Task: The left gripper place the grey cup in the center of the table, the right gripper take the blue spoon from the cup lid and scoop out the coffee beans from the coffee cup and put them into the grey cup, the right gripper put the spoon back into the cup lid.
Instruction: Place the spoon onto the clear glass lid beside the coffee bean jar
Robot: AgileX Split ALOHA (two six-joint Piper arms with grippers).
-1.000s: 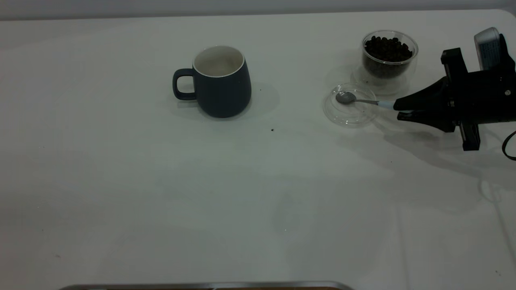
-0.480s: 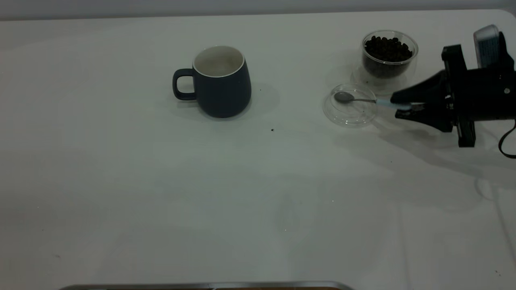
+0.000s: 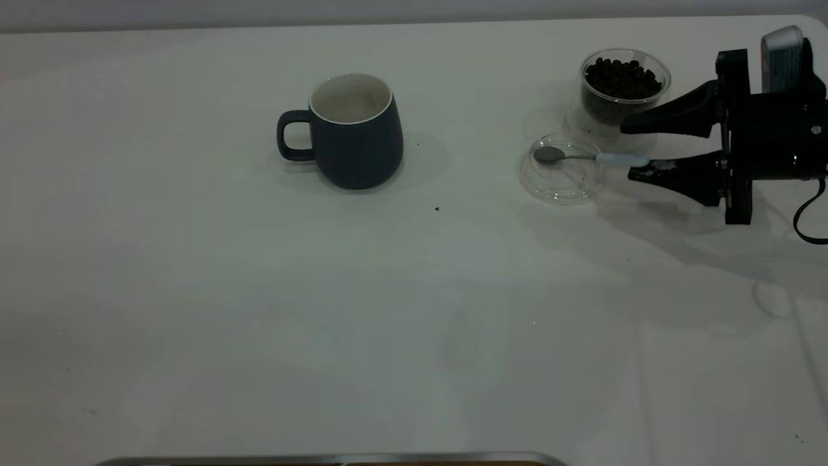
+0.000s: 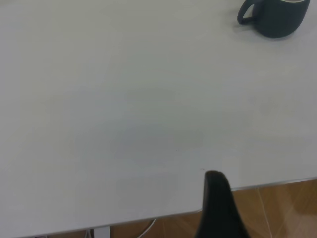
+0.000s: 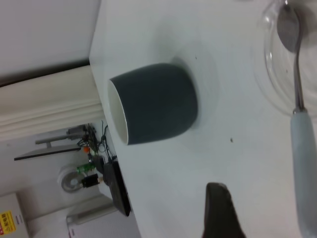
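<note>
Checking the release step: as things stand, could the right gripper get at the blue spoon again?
Probably yes. The right gripper is open, its fingers either side of the handle end of the blue spoon, whose bowl rests in the cup lid. Nothing lies between them; the coffee cup stands just behind.

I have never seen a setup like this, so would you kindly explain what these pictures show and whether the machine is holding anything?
This is a two-armed table robot. One picture looks at the white table from outside; the other two come from cameras on each arm's wrist. On the table stand a grey cup, a glass coffee cup of coffee beans, and a clear cup lid with a blue spoon lying on it. The right claw is open around the spoon's handle end, holding nothing. Of the left arm, only one dark finger shows, at the table's edge.
</note>
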